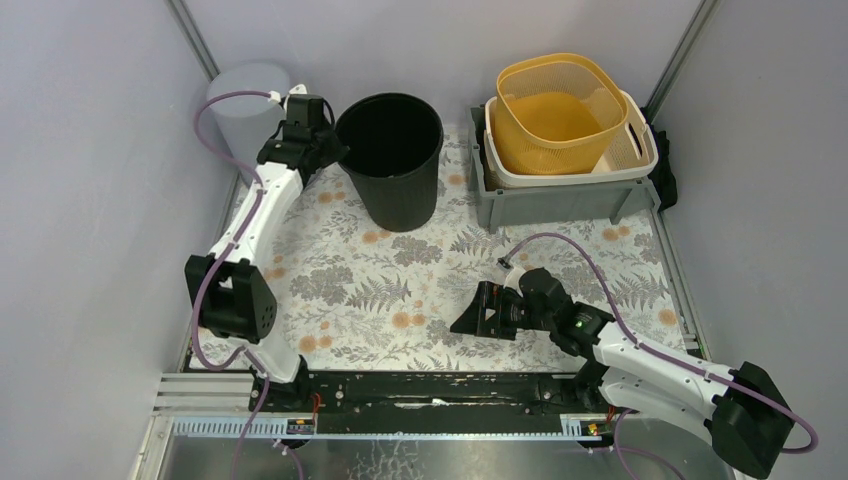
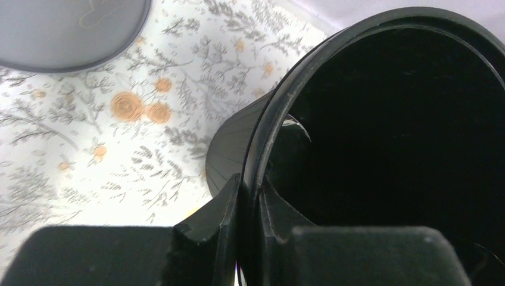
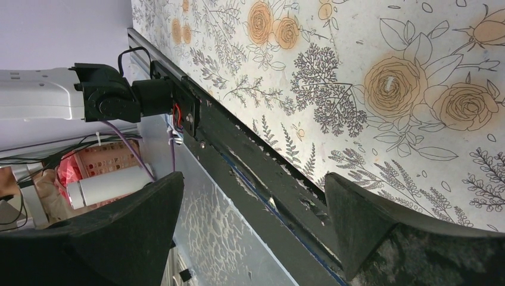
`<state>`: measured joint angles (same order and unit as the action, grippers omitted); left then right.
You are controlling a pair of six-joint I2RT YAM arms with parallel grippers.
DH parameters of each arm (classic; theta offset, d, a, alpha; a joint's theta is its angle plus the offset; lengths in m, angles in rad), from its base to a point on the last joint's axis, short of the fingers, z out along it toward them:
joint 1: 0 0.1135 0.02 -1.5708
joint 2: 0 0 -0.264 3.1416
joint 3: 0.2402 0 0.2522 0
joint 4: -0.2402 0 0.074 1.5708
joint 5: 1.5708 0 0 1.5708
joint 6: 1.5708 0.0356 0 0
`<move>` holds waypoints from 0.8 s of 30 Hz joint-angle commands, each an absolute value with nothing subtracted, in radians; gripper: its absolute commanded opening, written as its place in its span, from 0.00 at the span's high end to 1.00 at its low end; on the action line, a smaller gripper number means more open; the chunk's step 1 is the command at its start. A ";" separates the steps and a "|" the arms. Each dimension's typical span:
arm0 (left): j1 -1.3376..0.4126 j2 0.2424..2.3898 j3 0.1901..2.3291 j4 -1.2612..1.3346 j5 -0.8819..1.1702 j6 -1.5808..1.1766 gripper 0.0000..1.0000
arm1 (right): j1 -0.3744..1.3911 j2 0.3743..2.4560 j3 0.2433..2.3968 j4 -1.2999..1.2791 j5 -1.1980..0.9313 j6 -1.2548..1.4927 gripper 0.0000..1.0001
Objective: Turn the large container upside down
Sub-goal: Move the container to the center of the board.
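Jaws of the left gripper [image 2: 249,189] pinch the upright black container [image 2: 233,142] rim.

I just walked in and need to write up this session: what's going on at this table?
The left gripper pinches the rim of the large black container, one finger inside and one outside, on the side facing the left wall. The container stands upright on the floral table, opening up, so it is not yet turned over. The right gripper is open low over the near part of the table, holding nothing. A yellow basket sits stacked in a grey bin at the back right.
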<state>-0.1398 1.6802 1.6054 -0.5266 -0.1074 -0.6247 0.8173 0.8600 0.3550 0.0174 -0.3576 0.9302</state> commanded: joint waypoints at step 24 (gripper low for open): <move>-0.273 1.207 1.305 -0.714 0.011 -0.552 0.82 | 0.827 0.897 0.801 -0.319 -0.327 0.649 0.04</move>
